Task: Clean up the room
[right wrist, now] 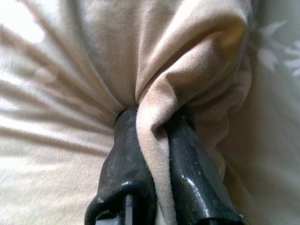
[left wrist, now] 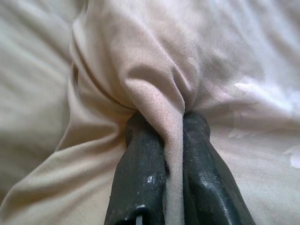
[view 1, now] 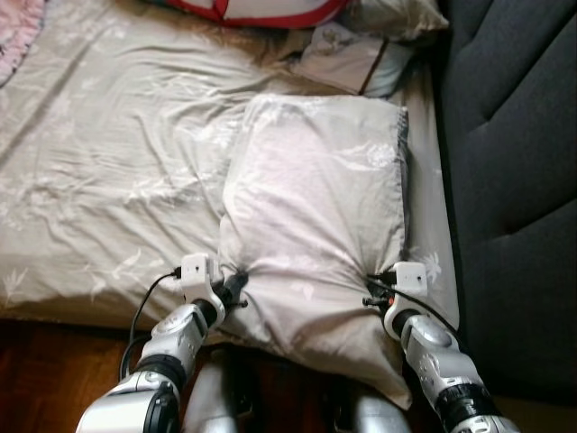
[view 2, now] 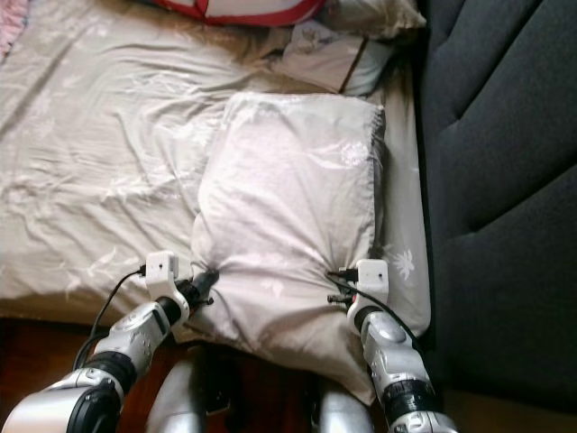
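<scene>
A large beige pillow [view 1: 315,207] with a faint leaf print lies on the bed, its near end hanging past the mattress edge. My left gripper [view 1: 236,287] pinches the pillow's near left side, shut on a fold of its fabric [left wrist: 171,122]. At the near right side, my right gripper [view 1: 377,290] is shut on another bunched fold [right wrist: 154,117]. Both pairs of black fingers [left wrist: 140,168] [right wrist: 126,159] squeeze cloth between them.
The bed sheet [view 1: 108,162] is rumpled beige with white flowers. A dark grey padded headboard [view 1: 514,180] rises along the right. At the far end lie a red-edged cushion [view 1: 261,11], a small pale pillow [view 1: 356,59] and another beige pillow [view 1: 397,16]. Dark wooden floor [view 1: 45,370] shows below.
</scene>
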Robot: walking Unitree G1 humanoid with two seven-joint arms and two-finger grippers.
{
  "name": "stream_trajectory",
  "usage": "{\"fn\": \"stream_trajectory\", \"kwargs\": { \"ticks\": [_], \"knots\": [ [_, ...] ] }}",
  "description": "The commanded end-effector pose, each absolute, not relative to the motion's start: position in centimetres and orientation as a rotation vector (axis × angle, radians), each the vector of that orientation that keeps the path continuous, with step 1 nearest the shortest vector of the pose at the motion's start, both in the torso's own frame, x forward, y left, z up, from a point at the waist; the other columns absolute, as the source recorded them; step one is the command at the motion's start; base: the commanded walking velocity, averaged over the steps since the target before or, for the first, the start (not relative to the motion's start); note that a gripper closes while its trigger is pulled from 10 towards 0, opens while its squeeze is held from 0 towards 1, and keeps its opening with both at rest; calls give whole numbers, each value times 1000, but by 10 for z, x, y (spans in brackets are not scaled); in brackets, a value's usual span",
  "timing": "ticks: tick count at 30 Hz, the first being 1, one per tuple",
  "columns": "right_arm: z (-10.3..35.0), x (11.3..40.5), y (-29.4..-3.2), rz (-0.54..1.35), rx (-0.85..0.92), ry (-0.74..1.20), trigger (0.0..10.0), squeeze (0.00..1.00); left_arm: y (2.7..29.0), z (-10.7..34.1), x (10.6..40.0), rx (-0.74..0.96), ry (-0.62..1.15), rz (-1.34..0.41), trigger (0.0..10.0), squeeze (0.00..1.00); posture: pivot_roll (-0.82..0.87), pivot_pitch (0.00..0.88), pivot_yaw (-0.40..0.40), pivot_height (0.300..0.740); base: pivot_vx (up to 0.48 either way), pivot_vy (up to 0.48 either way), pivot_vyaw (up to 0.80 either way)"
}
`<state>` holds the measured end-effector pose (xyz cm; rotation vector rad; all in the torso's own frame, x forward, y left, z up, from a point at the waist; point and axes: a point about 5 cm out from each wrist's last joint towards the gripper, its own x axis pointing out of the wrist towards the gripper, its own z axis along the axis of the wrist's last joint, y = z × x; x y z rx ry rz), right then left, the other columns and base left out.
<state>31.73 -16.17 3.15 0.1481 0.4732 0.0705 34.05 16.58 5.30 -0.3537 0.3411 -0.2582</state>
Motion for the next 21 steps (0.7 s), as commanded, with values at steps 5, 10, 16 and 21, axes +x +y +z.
{"fn": "stream_trajectory", "kwargs": {
  "ticks": [5, 10, 16, 21],
  "knots": [
    [55, 335, -180, -42, 179, 340, 0, 0, 162, 96, 367, -344, 199, -297, 0, 0, -175, 185, 30, 651, 0, 0, 0],
    [95, 349, -219, -253, 146, 130, 0, 0, 153, 127, 383, -333, 118, -338, 0, 0, -178, 169, 50, 651, 0, 0, 0],
    [137, 340, -266, -511, 68, -109, 0, 0, 149, 139, 389, -307, 93, -361, 0, 0, -184, 158, 70, 651, 0, 0, 0],
    [158, 324, -290, -675, 16, -254, 0, 0, 150, 144, 391, -319, 77, -332, 0, 0, -190, 157, 82, 651, 0, 0, 0]
  ]
}}
